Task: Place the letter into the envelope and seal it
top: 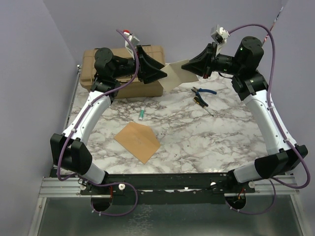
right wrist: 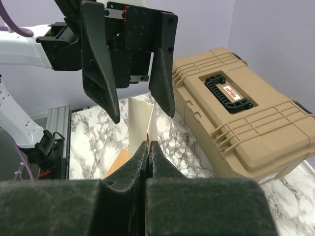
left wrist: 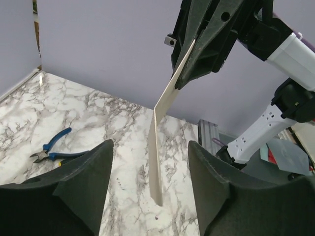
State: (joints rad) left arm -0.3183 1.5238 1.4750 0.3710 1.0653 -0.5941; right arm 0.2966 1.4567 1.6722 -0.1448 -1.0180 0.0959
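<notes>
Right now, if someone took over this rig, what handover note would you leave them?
Left hand: open, one finger on each side of the letter, not gripping it.
Right hand: shut on the letter's edge, holding it in the air above the table.
Envelope: lying flat on the table near the arm bases, with neither hand on it.
Done: the letter is lifted.
Left: slide the letter into the envelope, then seal it.
</notes>
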